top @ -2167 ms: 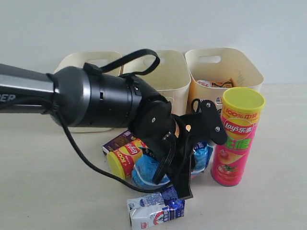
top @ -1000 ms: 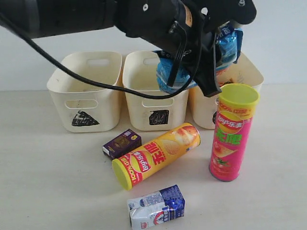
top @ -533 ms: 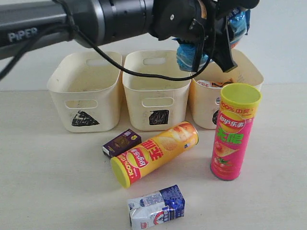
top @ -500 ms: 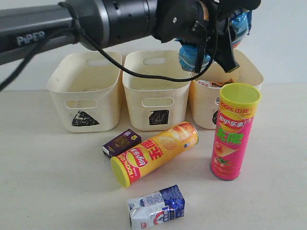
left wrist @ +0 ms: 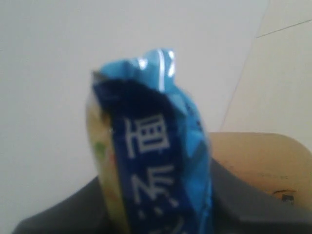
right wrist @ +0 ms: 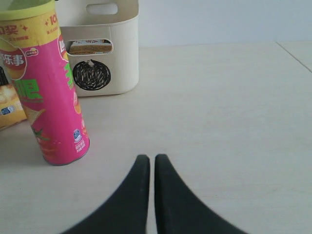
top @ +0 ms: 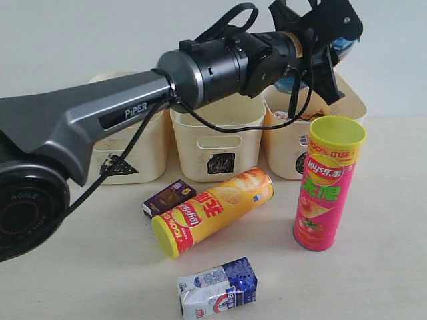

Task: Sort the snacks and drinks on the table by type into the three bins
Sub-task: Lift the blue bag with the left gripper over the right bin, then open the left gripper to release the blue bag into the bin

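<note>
My left gripper (top: pixel 320 43) is shut on the blue bag (top: pixel 345 45), holding it in the air above the right-hand bin (top: pixel 352 101), which bears a circle. Close up, the blue bag (left wrist: pixel 156 156) sits between the dark fingers (left wrist: pixel 243 204). An orange-black-white bag (top: pixel 293 117) lies in that bin. The yellow tube (top: pixel 213 210) lies on its side beside the purple box (top: pixel 169 197). The pink tube (top: pixel 328 183) stands upright. The milk carton (top: pixel 217 288) lies nearest the front. My right gripper (right wrist: pixel 151 158) is shut and empty, low over the table.
The middle bin (top: pixel 213 143) shows a square mark. The left bin (top: pixel 110 163) with a triangle is partly behind my left arm. In the right wrist view the pink tube (right wrist: pixel 44 92) stands before the circle bin (right wrist: pixel 105 63).
My left arm has lifted the blue bag from the pile on the table and carried it back and rightward to above the circle bin. The yellow tube is uncovered.
</note>
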`<action>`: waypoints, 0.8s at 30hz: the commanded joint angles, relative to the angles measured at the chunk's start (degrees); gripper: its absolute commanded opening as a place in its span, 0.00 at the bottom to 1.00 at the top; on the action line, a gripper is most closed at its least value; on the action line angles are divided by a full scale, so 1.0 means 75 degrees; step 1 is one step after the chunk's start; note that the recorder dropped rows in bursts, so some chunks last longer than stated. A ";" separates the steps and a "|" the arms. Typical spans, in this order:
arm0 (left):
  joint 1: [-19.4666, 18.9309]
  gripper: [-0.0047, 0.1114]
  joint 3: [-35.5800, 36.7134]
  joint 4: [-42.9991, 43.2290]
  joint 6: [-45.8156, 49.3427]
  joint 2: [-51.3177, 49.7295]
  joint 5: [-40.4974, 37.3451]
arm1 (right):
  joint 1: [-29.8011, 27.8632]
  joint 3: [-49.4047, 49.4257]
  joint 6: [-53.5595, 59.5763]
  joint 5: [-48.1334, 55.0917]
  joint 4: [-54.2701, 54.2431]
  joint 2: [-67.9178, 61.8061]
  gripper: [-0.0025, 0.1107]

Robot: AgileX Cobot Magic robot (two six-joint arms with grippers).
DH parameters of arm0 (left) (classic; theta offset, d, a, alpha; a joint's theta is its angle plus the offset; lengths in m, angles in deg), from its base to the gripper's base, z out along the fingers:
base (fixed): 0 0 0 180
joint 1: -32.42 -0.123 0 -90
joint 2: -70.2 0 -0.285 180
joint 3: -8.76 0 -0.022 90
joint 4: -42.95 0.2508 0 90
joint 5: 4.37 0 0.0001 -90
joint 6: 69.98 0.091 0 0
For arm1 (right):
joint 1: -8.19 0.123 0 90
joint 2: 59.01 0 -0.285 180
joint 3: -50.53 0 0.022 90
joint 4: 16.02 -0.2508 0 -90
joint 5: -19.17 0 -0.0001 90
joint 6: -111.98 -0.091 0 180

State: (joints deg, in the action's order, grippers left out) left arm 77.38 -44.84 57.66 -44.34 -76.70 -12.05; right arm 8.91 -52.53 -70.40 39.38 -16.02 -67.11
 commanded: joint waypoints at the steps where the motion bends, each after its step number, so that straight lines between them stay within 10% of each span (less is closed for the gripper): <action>1: -0.0071 0.08 -0.0352 -0.0072 -0.0109 -0.0254 0.0480 | -0.0019 0.0037 -0.0014 -0.0068 0.0000 0.0043 0.03; 13: -0.0071 0.12 -0.0573 -0.0101 -0.0109 -0.0619 0.0843 | -0.0019 0.0037 -0.0014 -0.0068 0.0000 0.0043 0.03; 24: -0.0057 0.95 -0.0573 -0.0101 -0.0109 -0.0619 0.1373 | -0.0019 0.0037 -0.0014 -0.0068 0.0000 0.0043 0.03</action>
State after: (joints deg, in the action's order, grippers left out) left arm 76.93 -48.85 57.31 -44.44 -81.60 -3.17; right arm 8.91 -52.53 -70.40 39.38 -16.02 -67.11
